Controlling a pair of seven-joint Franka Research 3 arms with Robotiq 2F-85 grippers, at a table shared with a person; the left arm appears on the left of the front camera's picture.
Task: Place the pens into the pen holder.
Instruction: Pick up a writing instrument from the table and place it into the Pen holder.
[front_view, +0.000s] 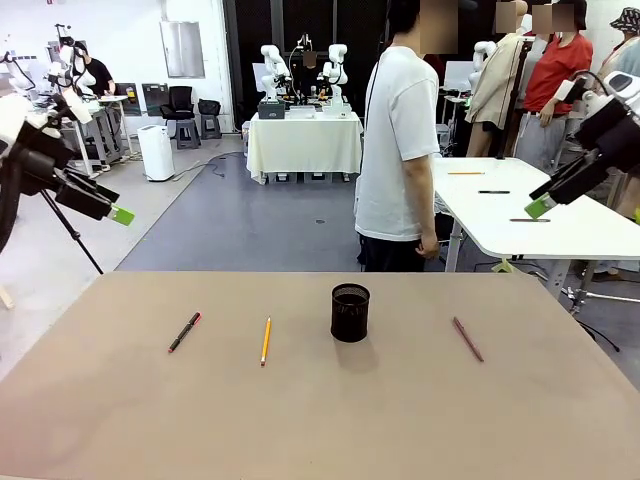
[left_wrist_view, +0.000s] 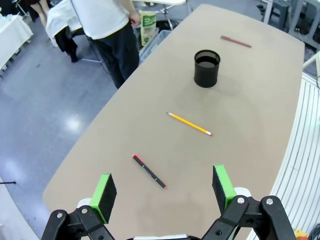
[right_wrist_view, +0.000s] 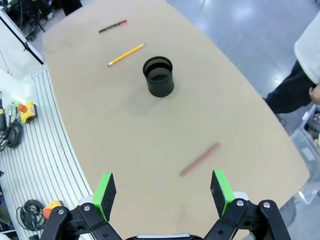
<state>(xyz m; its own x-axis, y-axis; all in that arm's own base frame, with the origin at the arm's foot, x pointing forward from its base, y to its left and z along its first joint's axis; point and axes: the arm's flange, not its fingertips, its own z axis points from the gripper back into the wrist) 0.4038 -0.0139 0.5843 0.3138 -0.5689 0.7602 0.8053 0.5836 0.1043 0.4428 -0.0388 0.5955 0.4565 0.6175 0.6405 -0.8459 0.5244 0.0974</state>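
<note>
We hold our left gripper (left_wrist_view: 163, 184) high over the left end of the table (front_view: 320, 430), released, its green pads spread wide with only air between them. Looking down along its fingers, the black pen with the red end (left_wrist_view: 149, 171) is the closest thing to it. It lies flat on the tabletop below, in the gap the two fingers frame and a little toward the left one. Farther ahead of this gripper lies the yellow-orange pencil (left_wrist_view: 189, 124), also flat and apart from the black pen. Beyond that stands the pen holder (left_wrist_view: 206, 68), upright, mouth up. The reddish-brown pencil (left_wrist_view: 236, 41) is the farthest from this gripper, past the holder and near the table's other end.

Our right gripper (right_wrist_view: 162, 186) hangs high over the opposite end, likewise released, fingers wide apart and gripping nothing. Nearest to it is the reddish-brown pencil, flat on the table just ahead of the fingertips and leaning toward the right finger's side. The pen holder stands well ahead of this gripper. The yellow-orange pencil lies beyond the holder, and the black pen lies farthest off, near the far end.

From the front, both grippers sit well above and outside the tabletop, touching none of the pens. All three pens lie on the table outside the holder, two on our left gripper's side of it and one on our right gripper's side. A person (front_view: 398, 150) in a white T-shirt stands across the table, beyond the holder.
</note>
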